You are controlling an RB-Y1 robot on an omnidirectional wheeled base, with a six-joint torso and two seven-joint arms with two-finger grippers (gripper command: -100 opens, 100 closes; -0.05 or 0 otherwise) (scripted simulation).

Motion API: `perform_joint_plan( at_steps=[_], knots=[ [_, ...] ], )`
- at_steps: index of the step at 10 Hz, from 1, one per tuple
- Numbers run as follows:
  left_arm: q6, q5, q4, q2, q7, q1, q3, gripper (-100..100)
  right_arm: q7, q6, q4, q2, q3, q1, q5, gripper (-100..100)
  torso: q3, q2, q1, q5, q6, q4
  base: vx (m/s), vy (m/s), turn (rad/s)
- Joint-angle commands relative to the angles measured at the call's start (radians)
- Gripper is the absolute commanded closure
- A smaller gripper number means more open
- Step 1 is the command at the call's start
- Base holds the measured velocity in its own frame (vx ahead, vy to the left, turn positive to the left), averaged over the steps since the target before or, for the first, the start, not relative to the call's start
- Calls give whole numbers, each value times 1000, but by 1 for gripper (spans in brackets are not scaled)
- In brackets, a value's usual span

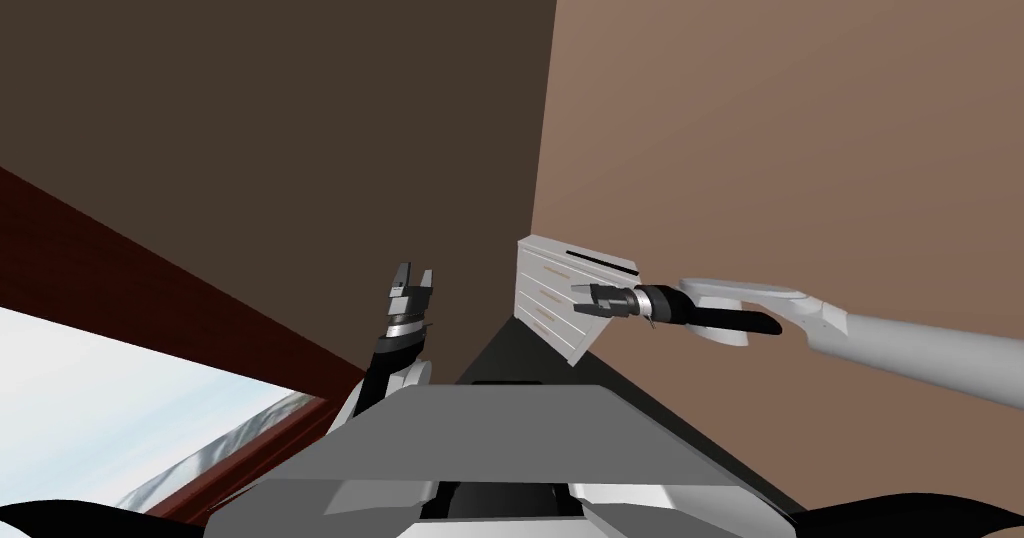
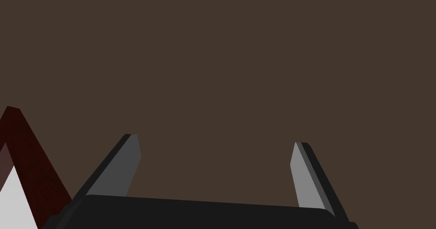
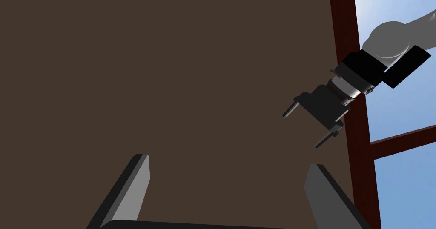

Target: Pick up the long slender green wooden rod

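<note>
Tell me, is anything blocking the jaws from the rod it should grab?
Nothing visible blocks them. A thin dark strip, possibly the rod, lies on the white drawer unit; the right gripper, jaws open, hovers by the unit, facing the dark brown wall.

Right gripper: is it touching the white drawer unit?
Cannot tell. In the head view the right gripper overlaps the white drawer unit, with neither gap nor contact visible. Its open fingers face a dark brown wall in the right wrist view.
</note>
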Motion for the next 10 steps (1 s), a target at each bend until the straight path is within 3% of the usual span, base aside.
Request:
perform_joint_plan(
  at_steps=[1, 3, 4, 7, 8, 10],
  knots=[
    [0, 0, 0, 0, 0, 0, 0, 0, -9, -13, 41, -50, 10, 12, -2, -100, 0, 0, 0, 0, 0, 0, 52, -2, -82],
    [0, 0, 0, 0, 0, 0, 0, 0, -9, -13, 41, -108, 10, 12, -2, -100, -2, -3, 0, 0, 0, -1, 46, 5, -37],
    [0, 0, 0, 0, 0, 0, 0, 0, -17, -26, 83, -131, 18, 28, -6, -100, -1, -1, 0, 0, 0, 0, 58, 0, -104],
    [0, 0, 0, 0, 0, 0, 0, 0, -17, -26, 83, -205, 18, 28, -6, -100, -1, -2, 0, 0, 0, 0, 32, 4, -7],
    [0, 0, 0, 0, 0, 0, 0, 0, -27, -38, 126, -240, 26, 46, -10, -100, 0, 0, 0, 0, 0, 0, 51, -2, -94],
    [0, 0, 0, 0, 0, 0, 0, 0, -27, -38, 126, -301, 26, 46, -10, -100, -2, -3, 0, 0, 0, -1, 60, -2, -31]
  ],
)
